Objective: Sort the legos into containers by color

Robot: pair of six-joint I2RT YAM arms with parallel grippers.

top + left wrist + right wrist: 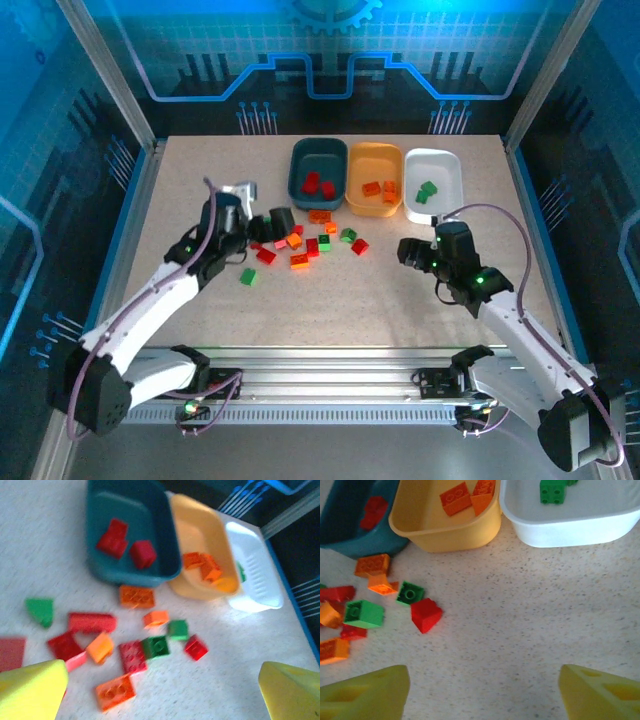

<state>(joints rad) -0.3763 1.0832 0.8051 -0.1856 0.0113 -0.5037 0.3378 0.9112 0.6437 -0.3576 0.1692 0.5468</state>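
Lying beyond the spread jaws of the left gripper (162, 696): loose legos (132, 656)

teal tray (360, 542): cropped by right wrist frame's top-left corner
green lego (241, 572): mostly hidden behind orange tray (195, 530) rim, inside white tray (257, 580)
left wrist view: blurred, some studs still visible

From high behind, we look down on the whole table (400, 300); both close, low wrist views share the orange tray (196, 529).

Ahead of my right gripper (483, 680) the trays (445, 535) are smooth, glossy plastic; the table (530, 610) under it looks matt, speckled.
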